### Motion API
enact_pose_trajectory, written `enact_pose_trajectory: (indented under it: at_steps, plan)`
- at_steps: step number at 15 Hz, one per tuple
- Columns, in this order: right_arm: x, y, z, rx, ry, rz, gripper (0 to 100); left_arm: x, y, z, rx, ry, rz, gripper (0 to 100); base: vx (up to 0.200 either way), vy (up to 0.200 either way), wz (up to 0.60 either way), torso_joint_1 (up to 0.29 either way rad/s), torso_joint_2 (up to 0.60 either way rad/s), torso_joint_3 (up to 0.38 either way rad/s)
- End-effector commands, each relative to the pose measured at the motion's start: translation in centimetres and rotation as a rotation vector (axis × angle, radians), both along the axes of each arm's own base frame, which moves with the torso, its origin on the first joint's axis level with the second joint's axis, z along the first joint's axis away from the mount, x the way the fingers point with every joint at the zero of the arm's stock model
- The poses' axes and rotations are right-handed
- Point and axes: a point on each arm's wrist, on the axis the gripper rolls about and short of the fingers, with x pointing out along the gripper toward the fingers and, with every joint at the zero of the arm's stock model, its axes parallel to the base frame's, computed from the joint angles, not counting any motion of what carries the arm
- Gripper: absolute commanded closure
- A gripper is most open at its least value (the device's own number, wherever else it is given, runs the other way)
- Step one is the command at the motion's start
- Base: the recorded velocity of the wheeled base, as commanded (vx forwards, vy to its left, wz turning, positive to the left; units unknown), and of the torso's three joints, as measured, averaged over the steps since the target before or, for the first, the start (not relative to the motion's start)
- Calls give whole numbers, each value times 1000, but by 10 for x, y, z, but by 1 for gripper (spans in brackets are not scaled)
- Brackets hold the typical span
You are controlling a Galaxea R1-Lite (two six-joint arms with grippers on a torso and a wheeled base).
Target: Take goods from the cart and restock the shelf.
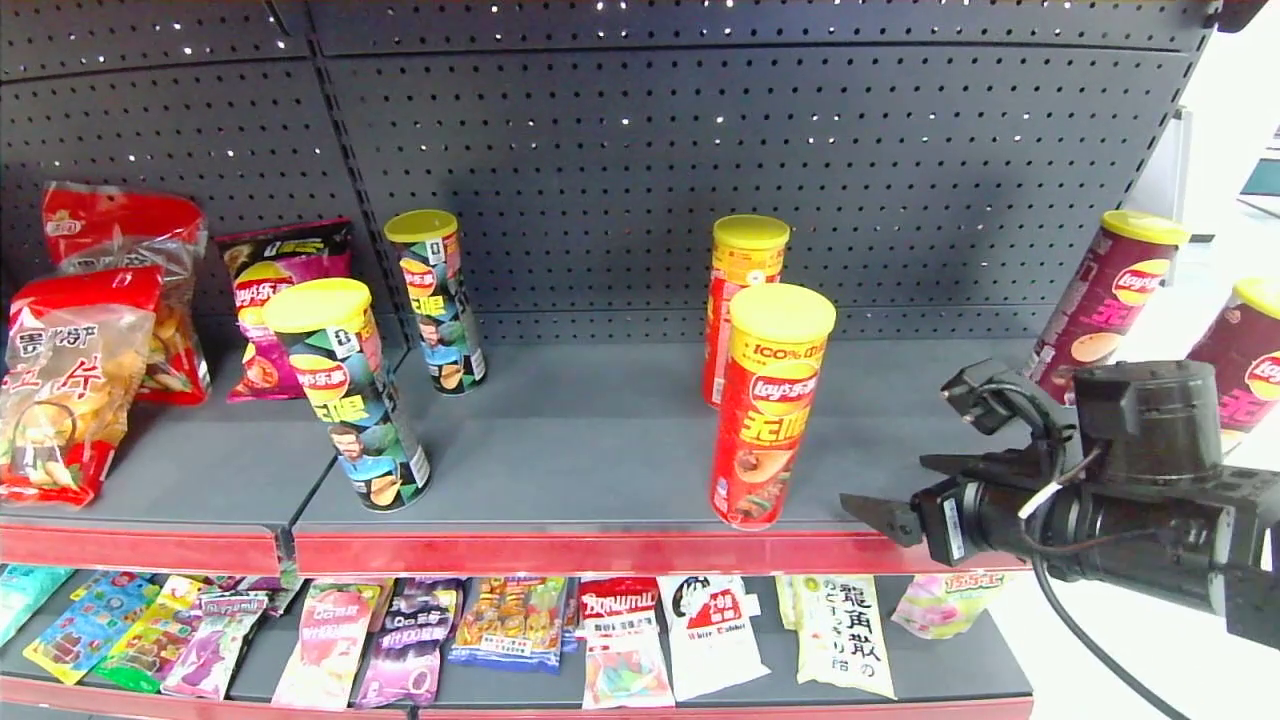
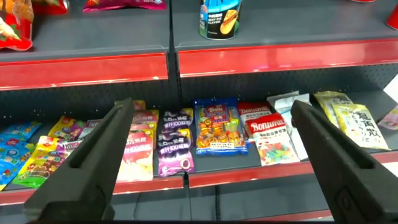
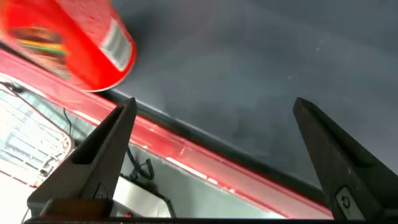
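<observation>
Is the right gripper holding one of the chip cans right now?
No, the right gripper is open with nothing in it; the red cylindrical chip can with a yellow lid stands apart on the grey shelf.

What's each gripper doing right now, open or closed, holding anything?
Left gripper: open, holding nothing.
Right gripper: open, holding nothing, beside the red can at the front edge of the shelf.
</observation>
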Motion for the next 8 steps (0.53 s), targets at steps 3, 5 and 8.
enact_pose_trajectory:
  at_steps: [3,5,8]
  plan:
    - [11,5,-9,-13,33,2,0,0,0,0,0,4,0,0,0,0,0,0,0,0]
    - [16,7,-9,-12,30,4,0,0,0,0,0,4,0,0,0,0,0,0,0,0]
    - [21,10,-11,-14,34,7,0,0,0,0,0,4,0,0,0,0,0,0,0,0]
